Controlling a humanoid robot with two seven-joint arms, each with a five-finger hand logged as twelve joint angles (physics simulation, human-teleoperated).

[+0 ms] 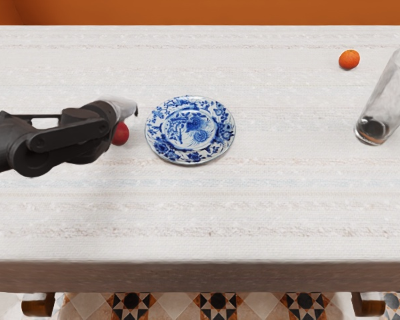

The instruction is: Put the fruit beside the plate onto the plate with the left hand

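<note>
Quick count on the one table (200, 200): one plate (161, 143), one glass (389, 100), two fruits (red fruit (122, 135), orange fruit (349, 59)), one arm (47, 137).

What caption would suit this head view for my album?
The left hand hovers at a small round red fruit beside a blue-and-white patterned plate on a pale table.
</note>
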